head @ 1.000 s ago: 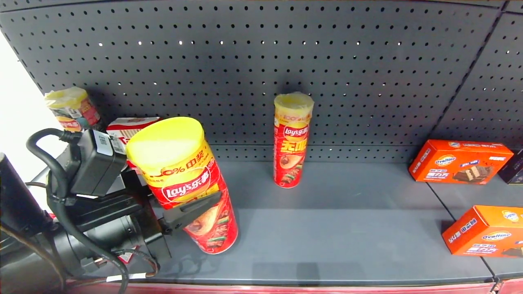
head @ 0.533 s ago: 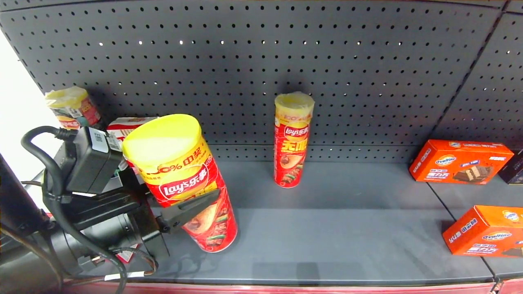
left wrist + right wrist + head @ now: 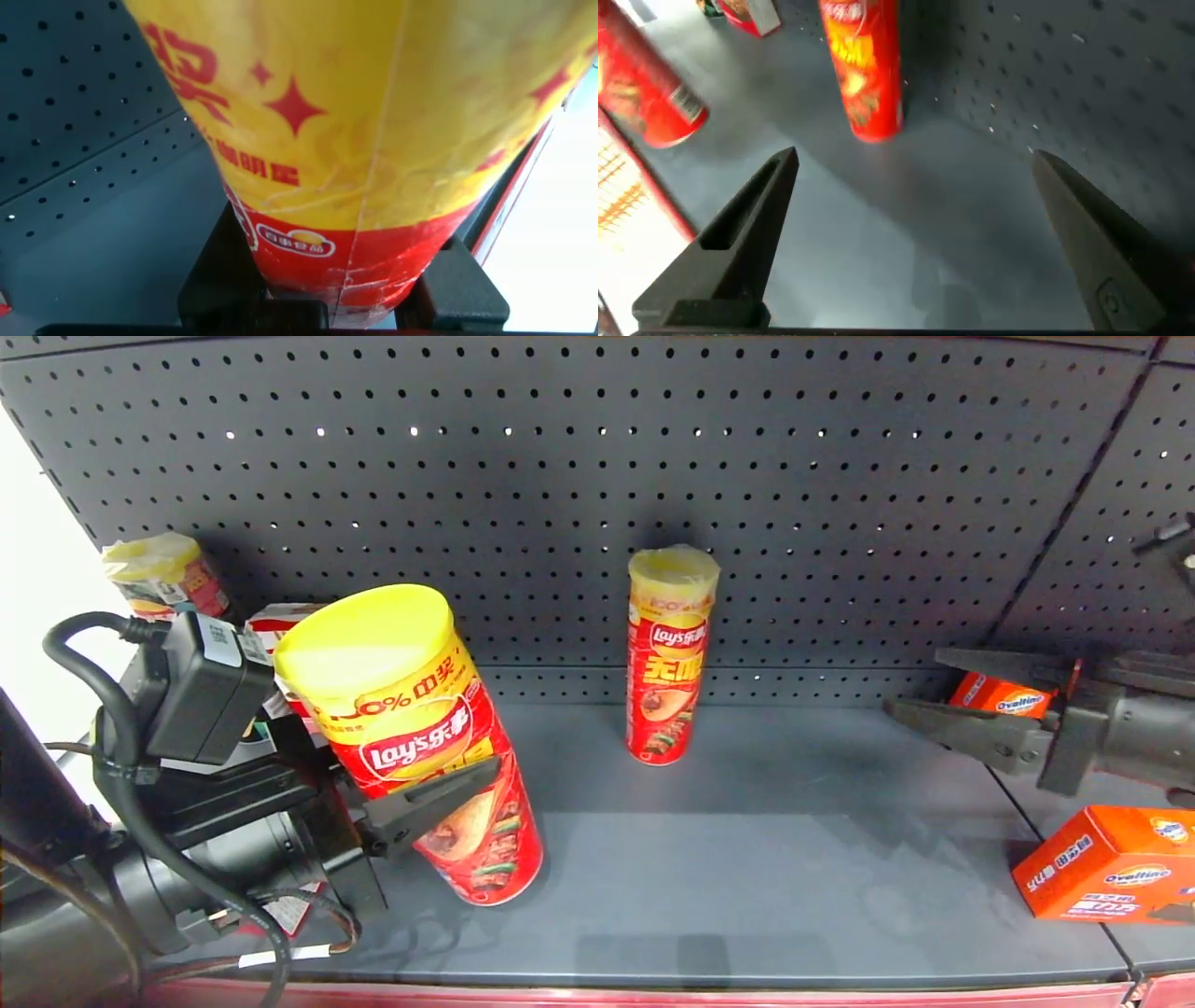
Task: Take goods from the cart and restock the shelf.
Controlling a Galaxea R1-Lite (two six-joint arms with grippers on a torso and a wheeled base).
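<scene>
Holding the chip can (image 3: 411, 728) is the left tool (image 3: 415, 761), clamped round its middle; one black finger (image 3: 434, 801) crosses the front and the other is hidden behind. The can is a tall tube with a plain yellow lid, a yellow band under it, and a red lower body with food pictures. It tilts, lid leaning to the robot's left, base low at the front left of the shelf (image 3: 747, 859); whether the base touches the shelf can't be told. The left wrist view has the yellow and red wall (image 3: 355, 140) pressed between both dark fingers.

The right tool (image 3: 920, 683) sits wide apart, holding nothing, over the right part of the shelf, well apart from the held can. A second can (image 3: 667, 658) of the same kind stands upright near the pegboard back (image 3: 653, 448), between the two tools. An orange box (image 3: 1102, 863) lies at front right, and another orange box (image 3: 1004, 695) is partly behind the right tool's fingers.
</scene>
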